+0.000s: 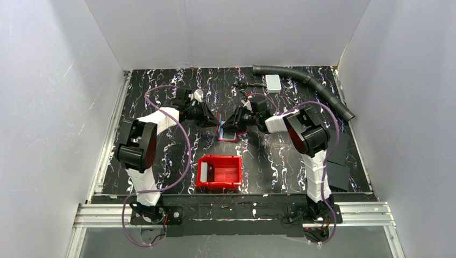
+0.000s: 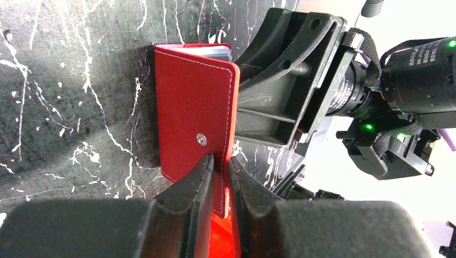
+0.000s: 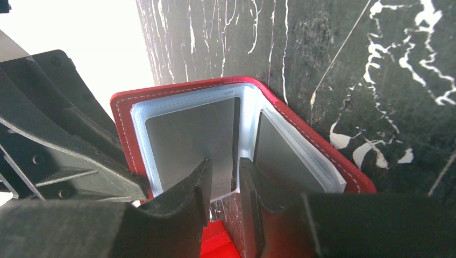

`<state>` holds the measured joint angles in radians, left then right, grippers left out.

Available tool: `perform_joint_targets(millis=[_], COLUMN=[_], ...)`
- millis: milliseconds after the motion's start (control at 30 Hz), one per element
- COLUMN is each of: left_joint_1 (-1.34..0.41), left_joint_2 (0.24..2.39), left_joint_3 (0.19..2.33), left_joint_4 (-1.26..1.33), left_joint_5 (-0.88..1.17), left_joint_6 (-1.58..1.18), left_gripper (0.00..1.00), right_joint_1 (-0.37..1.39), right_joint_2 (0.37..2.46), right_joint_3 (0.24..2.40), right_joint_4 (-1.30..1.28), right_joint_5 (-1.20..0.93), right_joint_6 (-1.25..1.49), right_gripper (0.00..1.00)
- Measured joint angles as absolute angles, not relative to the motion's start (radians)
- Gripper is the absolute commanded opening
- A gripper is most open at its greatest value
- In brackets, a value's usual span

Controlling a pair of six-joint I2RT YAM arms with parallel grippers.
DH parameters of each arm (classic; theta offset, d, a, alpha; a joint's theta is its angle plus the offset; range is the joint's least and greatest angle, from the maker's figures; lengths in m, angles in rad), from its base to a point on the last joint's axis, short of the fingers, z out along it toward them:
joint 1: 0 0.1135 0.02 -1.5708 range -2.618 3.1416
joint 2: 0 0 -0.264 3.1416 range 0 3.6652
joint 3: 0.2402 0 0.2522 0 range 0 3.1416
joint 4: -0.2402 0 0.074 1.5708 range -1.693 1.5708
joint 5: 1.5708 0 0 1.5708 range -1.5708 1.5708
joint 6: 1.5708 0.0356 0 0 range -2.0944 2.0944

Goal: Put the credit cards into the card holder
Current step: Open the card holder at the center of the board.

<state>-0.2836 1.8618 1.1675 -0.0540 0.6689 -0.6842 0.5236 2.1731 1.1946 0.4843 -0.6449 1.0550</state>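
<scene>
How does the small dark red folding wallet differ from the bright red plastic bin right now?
The small dark red folding wallet is thin, part open, pinched by the left hand; the bright red plastic bin is a bigger open-topped box, untouched. The wallet sits mid-table, the bin nearer the arm bases. Both are red.

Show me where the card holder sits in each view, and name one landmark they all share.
Top external: card holder just above centre, small and partly hidden.
Left wrist: centre-left, red outside facing the camera.
Right wrist: centre, open, grey inside showing.
Shared landmark: the black, white-veined table under it.
</scene>
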Motion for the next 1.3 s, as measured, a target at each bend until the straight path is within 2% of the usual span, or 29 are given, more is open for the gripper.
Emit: perform_joint_targets(millis=[300, 533, 733, 1033, 1300], left_joint_1=[-0.287, -0.302, -0.303, -0.304, -0.305], left_joint_2=[1.874, 1.885, 1.890, 1.894, 1.895], left_joint_3=[1.190, 1.227, 1.234, 1.234, 1.234], left_joint_4=[-0.093, -0.157, -0.180, -0.184, -0.184], left_joint_5=[0.654, 0.622, 0.612, 0.610, 0.612], left_joint_6=[-0.673, -0.646, -0.635, -0.633, -0.631], left_gripper=[0.15, 0.06, 0.03, 0.05, 0.06], right_joint_1=[0.523, 0.523, 0.523, 0.512, 0.498], right_joint_2=[2.182, 2.182, 2.181, 2.127, 2.121], right_joint_3=[1.195, 1.195, 1.195, 1.208, 1.175], right_joint_4=[0.497, 0.496, 0.473, 0.356, 0.452], right_joint_5=[-0.654, -0.655, -0.656, -0.641, -0.659], right_joint_6=[1.061, 1.058, 1.035, 0.938, 0.980], right_gripper=[0.33, 0.33, 0.45, 0.50, 0.64])
